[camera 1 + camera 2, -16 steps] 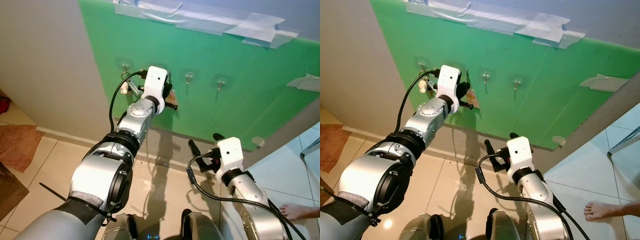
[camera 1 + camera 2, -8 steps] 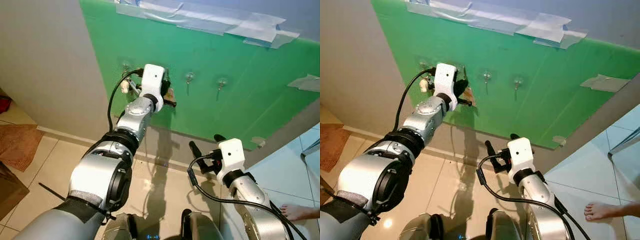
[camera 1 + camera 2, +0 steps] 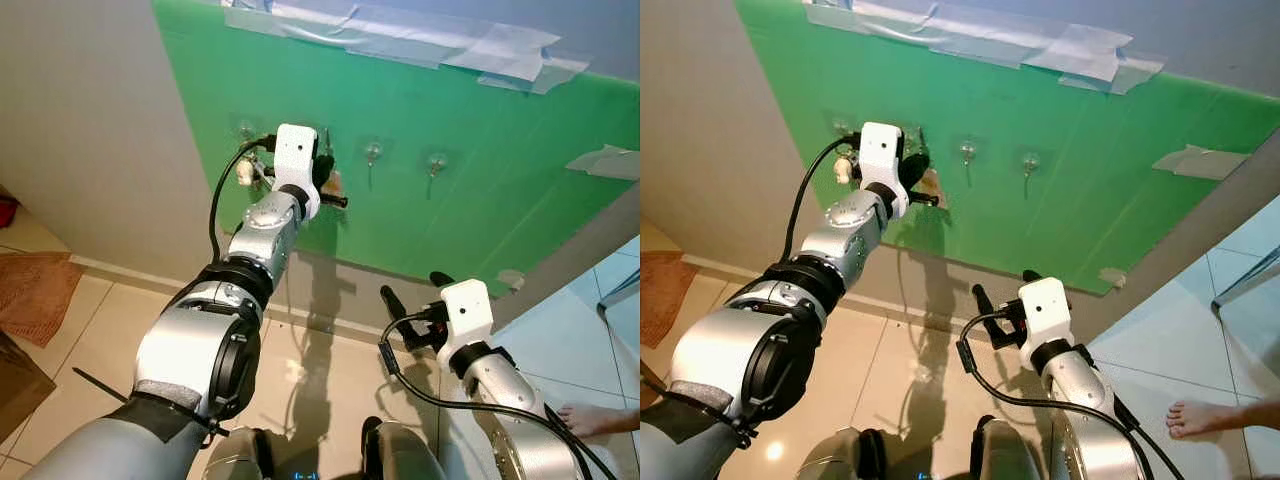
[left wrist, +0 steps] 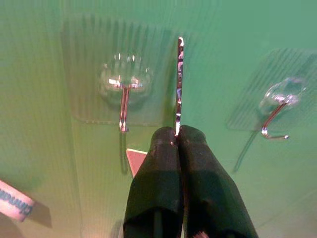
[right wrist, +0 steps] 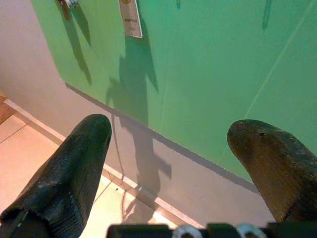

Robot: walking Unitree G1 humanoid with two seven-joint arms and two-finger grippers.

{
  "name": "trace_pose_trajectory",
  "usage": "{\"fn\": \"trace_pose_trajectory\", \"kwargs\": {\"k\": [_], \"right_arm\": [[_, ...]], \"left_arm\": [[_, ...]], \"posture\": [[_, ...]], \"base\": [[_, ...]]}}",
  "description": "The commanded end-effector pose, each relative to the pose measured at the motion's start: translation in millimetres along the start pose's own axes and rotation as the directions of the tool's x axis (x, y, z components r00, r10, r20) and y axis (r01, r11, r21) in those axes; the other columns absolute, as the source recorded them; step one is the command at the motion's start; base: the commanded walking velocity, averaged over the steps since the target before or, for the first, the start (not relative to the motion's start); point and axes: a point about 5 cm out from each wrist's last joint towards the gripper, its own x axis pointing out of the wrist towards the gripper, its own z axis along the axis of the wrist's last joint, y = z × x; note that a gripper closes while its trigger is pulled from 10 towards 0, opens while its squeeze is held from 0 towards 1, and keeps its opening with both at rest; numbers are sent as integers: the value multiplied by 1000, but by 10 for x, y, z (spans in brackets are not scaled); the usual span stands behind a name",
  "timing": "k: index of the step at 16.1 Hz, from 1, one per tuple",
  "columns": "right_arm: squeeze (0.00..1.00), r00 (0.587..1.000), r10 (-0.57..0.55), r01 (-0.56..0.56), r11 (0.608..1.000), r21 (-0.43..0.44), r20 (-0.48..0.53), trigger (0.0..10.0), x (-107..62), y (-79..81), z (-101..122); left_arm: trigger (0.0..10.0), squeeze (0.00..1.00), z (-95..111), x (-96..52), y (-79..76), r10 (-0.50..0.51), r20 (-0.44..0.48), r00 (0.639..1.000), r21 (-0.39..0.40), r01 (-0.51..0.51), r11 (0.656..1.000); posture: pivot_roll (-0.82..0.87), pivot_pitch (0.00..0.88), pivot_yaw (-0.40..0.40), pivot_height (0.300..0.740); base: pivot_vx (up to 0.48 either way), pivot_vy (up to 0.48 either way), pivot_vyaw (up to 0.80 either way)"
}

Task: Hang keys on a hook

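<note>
Pinching the key ring (image 4: pixel 179 84) edge-on, your left gripper (image 4: pixel 177 136) has its jaws clamped so it slips over the hook (image 4: pixel 123 106) at ten o'clock; right gripper (image 5: pixel 173 144) idles, jaws wide.

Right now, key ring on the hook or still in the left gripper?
Still held. The left gripper is shut on the key ring, which stands beside the hook, not over it.

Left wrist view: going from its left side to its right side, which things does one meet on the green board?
White label tag → clear-backed metal hook → key ring pinched upright in the left end effector → second clear-backed hook.
</note>
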Motion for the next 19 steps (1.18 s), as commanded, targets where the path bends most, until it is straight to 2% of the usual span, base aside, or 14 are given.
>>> {"fn": "trace_pose_trajectory", "kwargs": {"k": [1, 7, 10, 13, 19], "right_arm": [[0, 1000, -8, 8, 1000, 4, 0, 10000, -36, -28, -6], [0, 1000, -9, 9, 1000, 12, 1, 10000, -26, -13, -23], [0, 1000, -7, 7, 1000, 13, 0, 10000, -31, 1, -28], [0, 1000, -3, 3, 1000, 12, 0, 10000, -39, 2, -23], [0, 1000, -2, 2, 1000, 12, -3, 10000, -58, -17, -17]], "left_arm": [[0, 0, 286, 46, 7, 1, 104, 995, 9, -2, 1000], [0, 0, 281, 39, 65, 26, 93, 995, -7, -26, 1000], [0, 0, 273, 14, 191, 95, 88, 992, -85, -87, 993], [0, 0, 256, -12, 286, 145, 85, 986, -130, -134, 983], [0, 0, 287, -32, 351, 164, 109, 980, -129, -150, 980]], "posture": [[-242, 146, 3, 710], [-243, 138, 11, 710], [-243, 132, 9, 710], [-241, 132, 5, 710], [-242, 139, 2, 710]], "base": [[0, 0, 0], [0, 0, 0], [0, 0, 0], [0, 0, 0], [0, 0, 0]]}}
